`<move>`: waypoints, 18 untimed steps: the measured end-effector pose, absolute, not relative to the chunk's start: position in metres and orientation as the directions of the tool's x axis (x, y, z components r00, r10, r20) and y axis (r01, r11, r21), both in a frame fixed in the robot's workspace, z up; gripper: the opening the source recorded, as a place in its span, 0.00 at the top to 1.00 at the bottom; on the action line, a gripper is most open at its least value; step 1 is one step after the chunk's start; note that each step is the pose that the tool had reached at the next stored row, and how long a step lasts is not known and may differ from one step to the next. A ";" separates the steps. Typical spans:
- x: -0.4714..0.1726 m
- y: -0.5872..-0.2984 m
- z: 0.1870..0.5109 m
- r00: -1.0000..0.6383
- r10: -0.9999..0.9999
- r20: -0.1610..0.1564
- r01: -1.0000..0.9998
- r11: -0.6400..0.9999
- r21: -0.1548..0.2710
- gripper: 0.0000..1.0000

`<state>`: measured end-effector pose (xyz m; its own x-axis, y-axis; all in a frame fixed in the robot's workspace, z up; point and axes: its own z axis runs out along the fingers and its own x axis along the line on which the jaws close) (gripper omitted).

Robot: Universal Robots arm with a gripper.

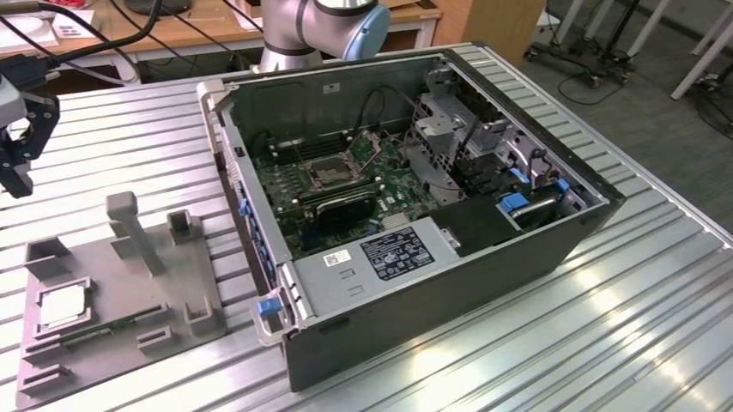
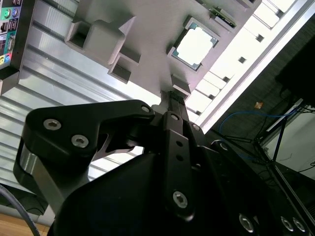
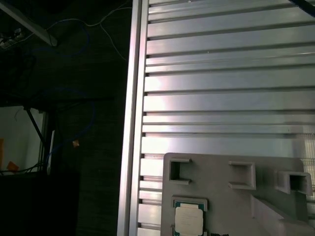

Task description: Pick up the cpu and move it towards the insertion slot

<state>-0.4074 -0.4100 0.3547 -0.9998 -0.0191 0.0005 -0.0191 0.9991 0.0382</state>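
Gripper [image 2: 172,97] hangs well apart from cpu [image 2: 195,45]; cpu near tray [image 2: 147,61] edge.

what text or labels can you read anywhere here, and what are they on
Nothing can be read.
Print on the black label, on the grey box in the computer case: too small.
Print on the white sticker beside it: too small.
Markings on the cpu: too faint.
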 end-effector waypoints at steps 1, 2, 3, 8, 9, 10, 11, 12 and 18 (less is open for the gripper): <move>-0.407 -0.410 0.354 -1.000 -0.019 0.000 -0.019 0.999 0.038 0.90; -0.407 -0.410 0.354 -1.000 -0.019 0.000 -0.019 0.999 0.038 0.90; -0.407 -0.410 0.353 -1.000 -0.019 0.000 -0.019 0.999 0.038 0.90; -0.407 -0.410 0.352 -1.000 -0.019 0.001 -0.019 0.999 0.038 0.90; -0.407 -0.410 0.352 -1.000 -0.019 0.001 -0.019 0.999 0.038 0.90; -0.407 -0.410 0.352 -1.000 -0.019 0.001 -0.019 0.999 0.038 0.90; -0.407 -0.410 0.352 -1.000 -0.019 0.000 -0.019 0.999 0.038 0.90; -0.407 -0.410 0.352 -1.000 -0.019 0.001 -0.019 0.999 0.038 0.90; -0.407 -0.410 0.352 -1.000 -0.019 0.001 -0.019 0.999 0.038 0.90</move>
<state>-0.4075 -0.4100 0.3517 -0.9998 -0.0191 0.0006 -0.0191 0.9991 0.0382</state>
